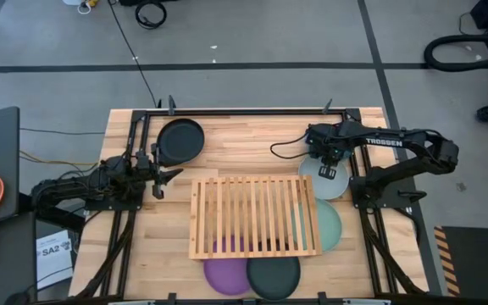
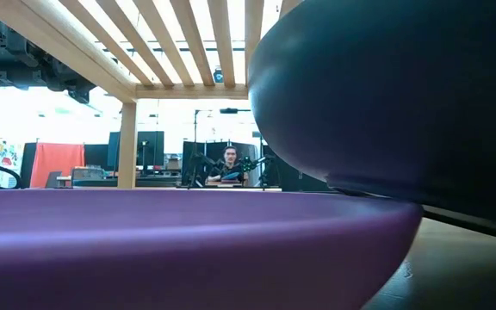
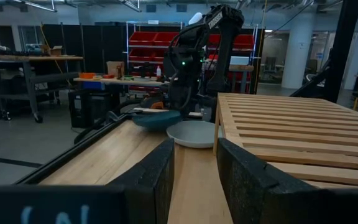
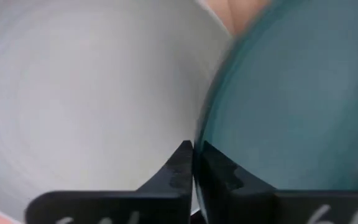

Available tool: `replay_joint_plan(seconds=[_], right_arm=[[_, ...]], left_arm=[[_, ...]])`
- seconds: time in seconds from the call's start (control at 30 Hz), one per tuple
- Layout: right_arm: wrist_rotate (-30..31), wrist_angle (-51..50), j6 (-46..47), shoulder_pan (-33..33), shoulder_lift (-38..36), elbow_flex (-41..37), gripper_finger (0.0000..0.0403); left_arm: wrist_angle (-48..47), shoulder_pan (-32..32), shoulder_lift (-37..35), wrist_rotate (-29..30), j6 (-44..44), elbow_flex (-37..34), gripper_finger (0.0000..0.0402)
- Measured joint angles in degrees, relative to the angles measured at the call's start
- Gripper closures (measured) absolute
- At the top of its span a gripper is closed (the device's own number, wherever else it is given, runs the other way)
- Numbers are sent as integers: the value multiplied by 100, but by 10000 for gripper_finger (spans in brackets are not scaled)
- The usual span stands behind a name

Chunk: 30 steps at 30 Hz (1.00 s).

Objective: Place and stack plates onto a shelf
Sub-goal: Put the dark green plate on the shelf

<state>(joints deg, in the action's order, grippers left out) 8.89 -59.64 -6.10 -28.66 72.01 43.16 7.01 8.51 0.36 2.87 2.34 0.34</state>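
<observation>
Landmark is the shelf [image 1: 255,217], sitting mid-table on the wooden tabletop [image 1: 142,246].

Left of the shelf: left gripper [image 1: 161,178] hovers just off the shelf's left end, fingers [image 3: 151,180] spread apart, nothing between them. Black plate [image 1: 180,141] lies flat on the table behind the shelf's left corner, apart from it.

Front edge of the shelf: purple plate [image 1: 227,273] and a dark plate [image 1: 273,275] stick out from under the slats, side by side, rims overlapping or touching; can't tell which.

Right end of the shelf: mint green plate [image 1: 329,225] lies partly under it. Pale blue-white plate [image 1: 324,180] lies just behind the mint one, beside the shelf's right rear corner.

Right gripper [image 1: 327,169] is down over the pale plate, fingers pressed together on the rim of a dark teal plate [image 4: 297,99], which overlaps the pale one.
</observation>
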Motion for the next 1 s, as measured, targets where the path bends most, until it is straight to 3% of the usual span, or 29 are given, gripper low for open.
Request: replay_joint_plan(seconds=[0.77, 1.0], right_arm=[[51, -24, 52, -1, 0, 16, 390], [249, -335, 9, -1, -2, 575, 390]], left_arm=[[0, 0, 0, 0, -3, 1, 276], [0, 0, 0, 2, -1, 2, 276]])
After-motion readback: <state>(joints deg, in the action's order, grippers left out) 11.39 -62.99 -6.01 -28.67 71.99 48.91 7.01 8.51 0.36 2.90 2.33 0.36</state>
